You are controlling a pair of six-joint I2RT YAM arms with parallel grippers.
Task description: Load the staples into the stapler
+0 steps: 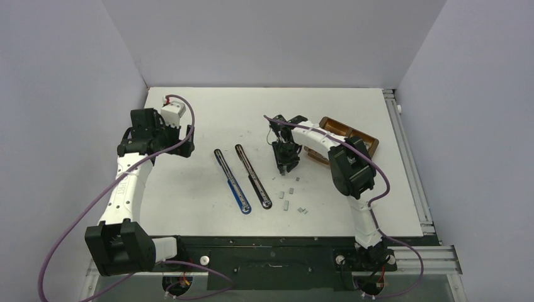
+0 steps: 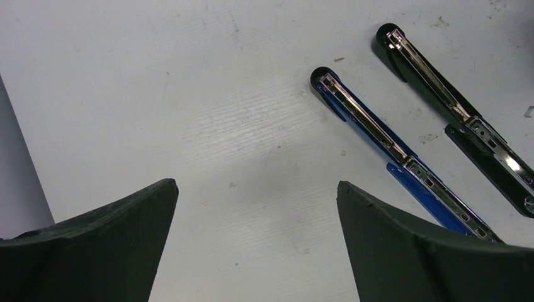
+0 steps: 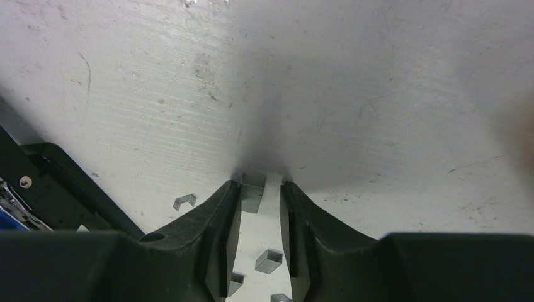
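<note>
White desk (image 1: 208, 113) is carrying everything. Blue stapler (image 1: 231, 181) and black stapler (image 1: 253, 176) are lying side by side mid-desk, near each other but not touching. Both are swung open flat w/ metal rails facing up. Staples (image 1: 286, 204) are lying loose on the desk just R of the black stapler, scattered as small grey bits. R pincer (image 3: 260, 185) is pointing down at the desk at the far edge of that scatter, its fingers standing a narrow gap apart. One staple block (image 3: 252, 190) is sitting btwn the tips, touching one finger, w/ a slit of desk showing btwn it and the other finger, so it isn't clamped. A few more bits are lying under and beside the fingers. Brown tray (image 1: 337, 123) is sitting behind the R arm, partly hidden by it. L pincer (image 2: 256, 185) is hanging wide open over bare desk, L of the blue stapler, holding nothing.
</note>
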